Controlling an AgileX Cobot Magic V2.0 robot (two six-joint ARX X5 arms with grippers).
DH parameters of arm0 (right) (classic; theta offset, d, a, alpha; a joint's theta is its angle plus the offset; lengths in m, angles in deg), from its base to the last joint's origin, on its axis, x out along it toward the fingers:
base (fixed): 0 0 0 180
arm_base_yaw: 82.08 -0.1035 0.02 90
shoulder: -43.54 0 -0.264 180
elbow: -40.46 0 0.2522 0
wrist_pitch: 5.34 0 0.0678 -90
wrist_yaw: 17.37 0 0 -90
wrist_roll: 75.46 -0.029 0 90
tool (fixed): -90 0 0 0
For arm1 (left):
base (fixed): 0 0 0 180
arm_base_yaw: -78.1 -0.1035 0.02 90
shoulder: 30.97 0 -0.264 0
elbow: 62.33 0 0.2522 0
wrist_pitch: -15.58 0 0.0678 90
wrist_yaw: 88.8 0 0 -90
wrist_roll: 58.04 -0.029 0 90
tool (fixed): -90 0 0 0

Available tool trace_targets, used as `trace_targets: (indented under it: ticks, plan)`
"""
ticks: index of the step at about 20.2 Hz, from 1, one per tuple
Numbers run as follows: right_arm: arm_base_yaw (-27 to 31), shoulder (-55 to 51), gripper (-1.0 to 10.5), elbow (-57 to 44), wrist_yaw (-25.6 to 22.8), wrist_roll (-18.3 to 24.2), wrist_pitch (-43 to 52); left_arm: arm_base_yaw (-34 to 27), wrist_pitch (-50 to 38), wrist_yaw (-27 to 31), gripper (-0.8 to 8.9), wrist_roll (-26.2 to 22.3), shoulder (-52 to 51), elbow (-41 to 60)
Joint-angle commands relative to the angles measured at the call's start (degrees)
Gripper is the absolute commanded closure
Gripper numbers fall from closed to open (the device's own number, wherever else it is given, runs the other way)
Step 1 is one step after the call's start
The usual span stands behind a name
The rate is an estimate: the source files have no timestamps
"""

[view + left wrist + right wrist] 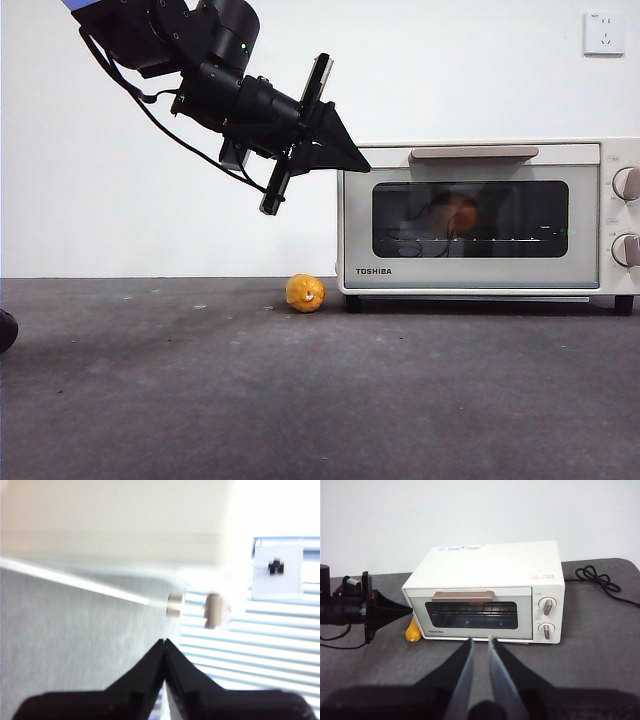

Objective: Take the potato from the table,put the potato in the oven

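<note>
The smooth orange-brown oval potato [456, 211] seems to sit behind the dark glass of the shut cream-white TOSHIBA toaster oven [590, 215], so I judge only a retreat remains: draw back level, clear of the oven's corner. The left hand [363, 164], pressed together, hangs tilted just beside that upper corner, above the grey tabletop [300, 400]. The right hand [481, 642] waits, narrowly parted

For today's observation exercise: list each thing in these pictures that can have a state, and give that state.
oven: door shut
potato: inside the oven, behind the glass
yellow ball: on the table, beside the oven
left gripper: shut, empty, at the oven's upper corner
right gripper: slightly open, empty
</note>
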Motion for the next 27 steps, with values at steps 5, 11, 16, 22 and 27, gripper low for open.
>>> trace_targets:
  ticks: [5, 11, 16, 22, 27]
  plan:
    - [-0.04, 0.00, 8.9, 0.26, 0.04, -0.46, 0.52, -0.48, -0.35, -0.61, 8.20, -3.02, 0.50, -0.35]
    - [-0.04, 0.02, 8.8, 0.26, 0.02, -0.42, 0.37, -0.57, -0.57, -5.95, 8.20, -5.18, 0.00, -0.35]
    - [-0.04, 0.11, 8.8, 0.26, 0.00, -0.39, -2.40, -0.59, -0.74, -7.43, 8.20, -7.74, -3.08, -0.35]
    - [-0.04, 0.44, 8.8, 0.24, 0.02, -2.69, -12.02, -0.57, -0.09, -7.82, 8.19, -16.81, -9.33, -0.37]
    - [-0.04, 1.49, 8.8, 0.11, -0.04, -12.79, -21.86, -0.55, 6.54, -7.39, 8.19, -27.04, -16.00, -0.35]
